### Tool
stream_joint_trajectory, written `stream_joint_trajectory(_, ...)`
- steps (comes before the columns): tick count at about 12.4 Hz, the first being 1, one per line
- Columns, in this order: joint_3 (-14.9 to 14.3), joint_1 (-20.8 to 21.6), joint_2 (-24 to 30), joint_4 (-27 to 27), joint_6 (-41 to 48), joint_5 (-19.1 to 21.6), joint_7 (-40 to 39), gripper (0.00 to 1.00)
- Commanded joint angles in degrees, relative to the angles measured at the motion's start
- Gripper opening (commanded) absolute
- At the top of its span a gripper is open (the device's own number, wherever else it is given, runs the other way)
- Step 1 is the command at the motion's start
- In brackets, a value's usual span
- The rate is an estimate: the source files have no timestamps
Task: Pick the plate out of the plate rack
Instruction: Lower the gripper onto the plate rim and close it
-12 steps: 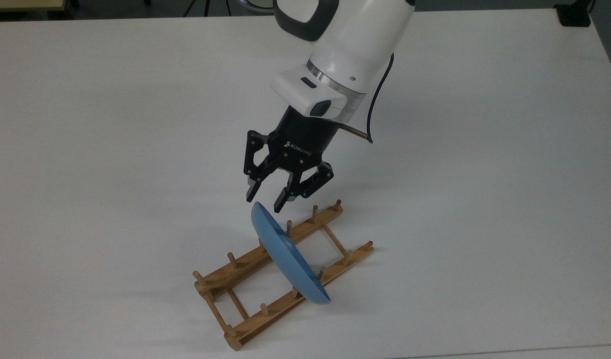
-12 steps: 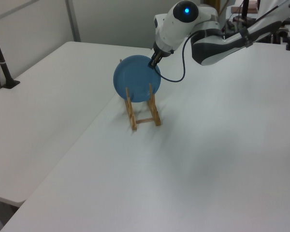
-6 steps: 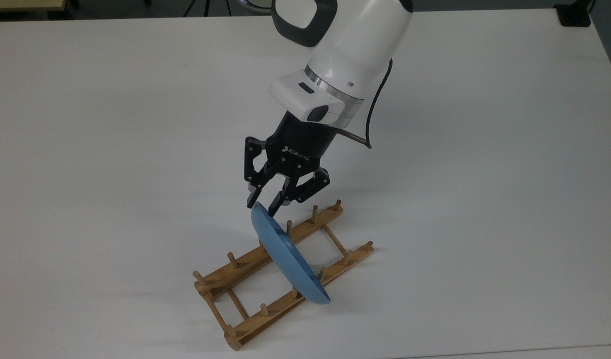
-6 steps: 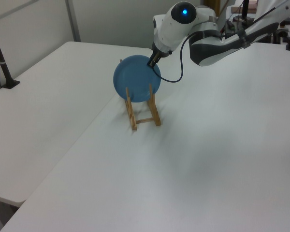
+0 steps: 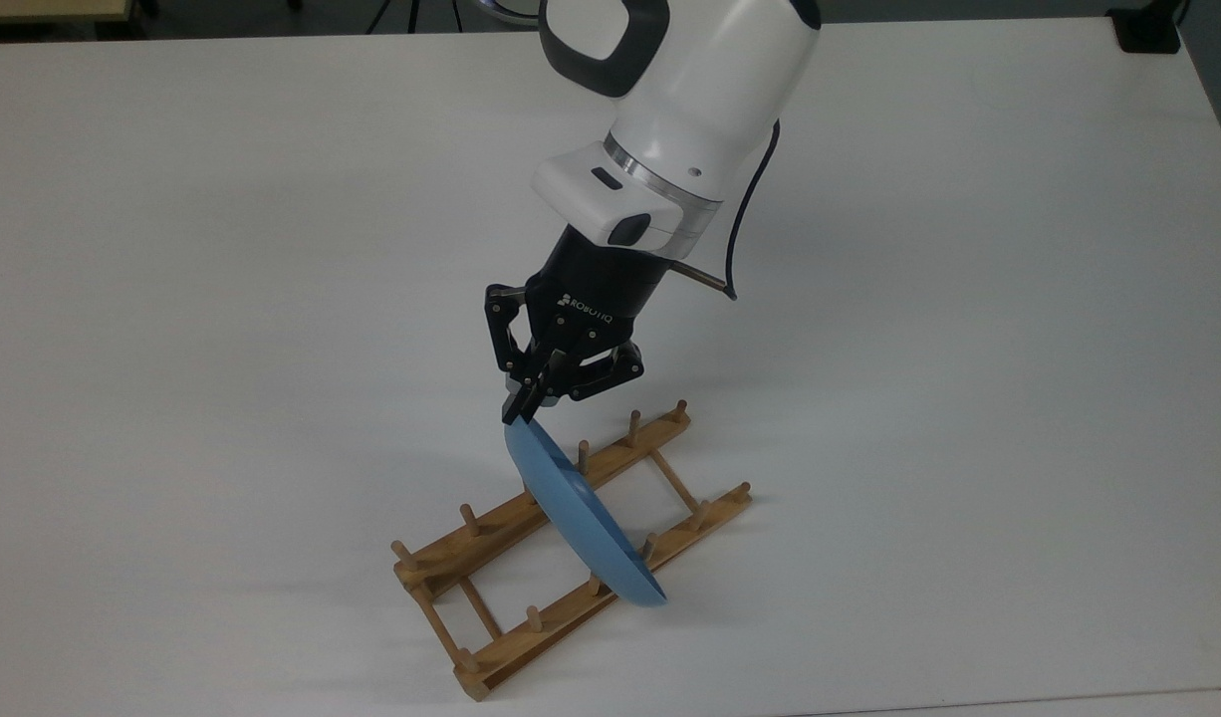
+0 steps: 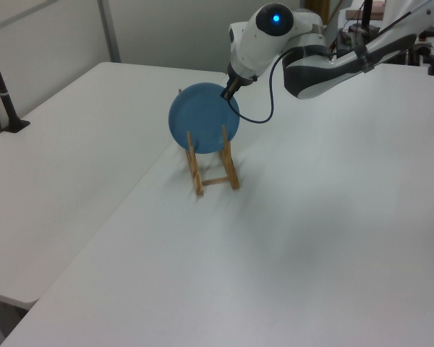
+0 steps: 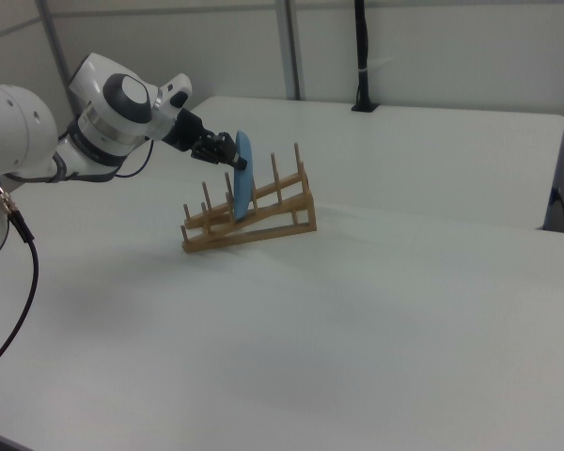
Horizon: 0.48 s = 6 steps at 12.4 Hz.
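Holding: the gripper [image 5: 522, 406] pinches the top rim of the blue plate [image 5: 576, 513]. Its two black fingers are squeezed shut on that rim, one on each face, so the plate cannot slip out.

Plate: it stands on its edge in the wooden plate rack [image 5: 491, 538], still down between the pegs. It is not lifted out yet. In the left view the blue plate [image 6: 202, 117] shows its round face, and the gripper [image 6: 226, 91] bites it at the upper edge on the left view's right.

Why it stands up: the short pegs [image 5: 583, 449] on both rails prop the plate, so its top rim sticks up where the fingers can reach it.

Rack: it sits on the white table [image 5: 172, 299], near the table edge at the bottom of the top view, about midway along it. In the right view the plate rack [image 7: 249, 224] looks tipped, with one end higher than the other.

Arm: the white arm [image 7: 113, 117] leans down at a slant, likely so the fingers line up with the thin, tilted rim of the plate [image 7: 242, 188].

Next, I think: pull the plate up and out along the slot, slowly, so it does not bump a peg or drag the light rack along.
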<state>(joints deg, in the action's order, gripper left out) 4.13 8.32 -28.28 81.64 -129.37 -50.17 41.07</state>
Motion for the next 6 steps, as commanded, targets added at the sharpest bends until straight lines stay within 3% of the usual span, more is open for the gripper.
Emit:
stream_joint_trajectory(1, -0.62, 0.2, -0.11, -0.78, -1.5, -1.16, -0.63, 0.0)
stream_joint_trajectory(6, -0.71, -0.32, 5.51, -0.6, -0.63, -0.72, -4.77, 0.0)
